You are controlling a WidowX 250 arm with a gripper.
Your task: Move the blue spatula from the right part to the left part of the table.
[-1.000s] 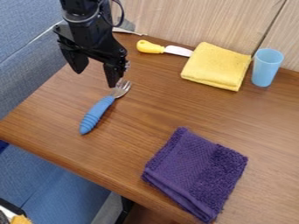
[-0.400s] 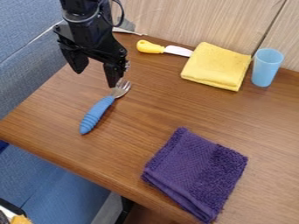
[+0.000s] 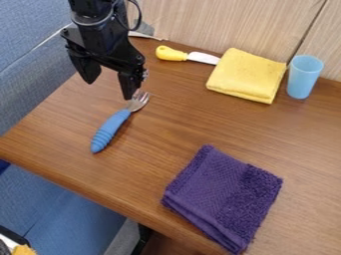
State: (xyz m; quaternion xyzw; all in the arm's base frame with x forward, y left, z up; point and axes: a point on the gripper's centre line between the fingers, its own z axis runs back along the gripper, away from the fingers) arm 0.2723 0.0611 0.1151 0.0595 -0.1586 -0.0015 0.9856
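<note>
Nothing has moved since the earlier frame: the black gripper (image 3: 109,90) is open and empty at the upper left, and the blue-handled fork (image 3: 110,130) lies on the left part of the table (image 3: 176,117), so the job looks done, with only backing away left.

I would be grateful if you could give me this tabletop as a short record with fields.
gripper: open, above the table's left part, holding nothing
fork: blue handle, on the table, tines toward the gripper
knife: yellow handle, blade pointing at the yellow cloth
yellow cloth: folded, near the back wall
cup: light blue, upright, right of the yellow cloth
purple cloth: folded, near the front edge
</note>
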